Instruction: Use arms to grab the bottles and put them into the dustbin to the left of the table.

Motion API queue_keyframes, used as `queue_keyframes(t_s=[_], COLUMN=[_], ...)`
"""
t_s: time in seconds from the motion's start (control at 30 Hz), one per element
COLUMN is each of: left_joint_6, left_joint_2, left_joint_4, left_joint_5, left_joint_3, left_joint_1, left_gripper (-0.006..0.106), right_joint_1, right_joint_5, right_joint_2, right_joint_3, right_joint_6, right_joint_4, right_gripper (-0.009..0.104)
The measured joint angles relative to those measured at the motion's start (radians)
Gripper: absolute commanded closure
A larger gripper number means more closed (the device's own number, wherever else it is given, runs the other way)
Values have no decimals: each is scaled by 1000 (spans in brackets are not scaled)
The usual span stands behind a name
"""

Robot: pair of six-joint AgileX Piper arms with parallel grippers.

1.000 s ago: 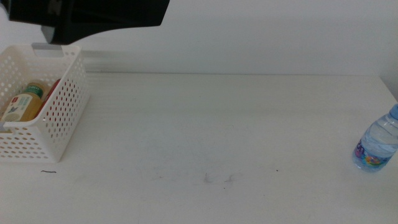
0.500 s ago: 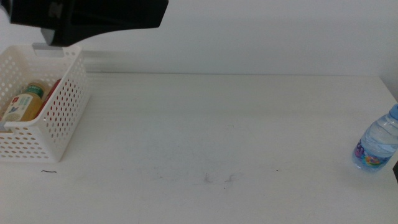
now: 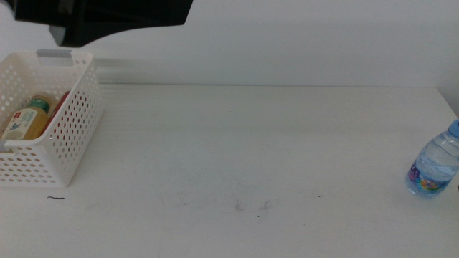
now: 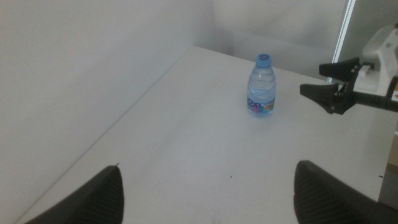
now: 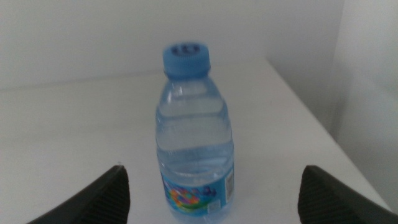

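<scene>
My right gripper [image 5: 208,214] has jaws wide apart, facing the water bottle [image 5: 194,134], not touching it. Bottle stands upright near the table's [image 3: 251,143] right edge. My left gripper [image 4: 205,193] is also spread wide, holding nothing, up high above the bin [image 3: 68,136] at the table's left end. Yellow bottle [image 3: 26,120] and red can [image 3: 59,105] lie inside the bin.

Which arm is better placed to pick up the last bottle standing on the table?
The right. Its open gripper faces the water bottle closely, bottle centred between its jaws. The left gripper, also open, views it from far across the table, up near the dustbin.
</scene>
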Motion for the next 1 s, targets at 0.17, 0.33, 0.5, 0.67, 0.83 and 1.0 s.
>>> queue_keyframes(t_s=[0.17, 0.33, 0.5, 0.67, 0.83, 1.0], left_joint_6=[0, 0, 0, 0, 0, 0], left_joint_2=[0, 0, 0, 0, 0, 0], left_joint_4=[1, 1, 1, 1, 1, 1], left_joint_5=[-18, -47, -48, -48, -48, -48], left_joint_3=[0, 0, 0, 0, 0, 0], left_joint_1=[0, 0, 0, 0, 0, 0], left_gripper=[7, 7, 7, 7, 7, 7], right_joint_1=[0, 0, 0, 0, 0, 0], right_joint_5=[-193, -399, -503, -507, -511, -515], right_joint_2=[205, 401, 577, 694, 758, 817], right_joint_3=[0, 0, -2, -53, -135, -217], right_joint_6=[2, 2, 4, 4, 4, 4], right_joint_4=[2, 2, -11, -34, -50, -57], right_gripper=[14, 14, 14, 14, 14, 14])
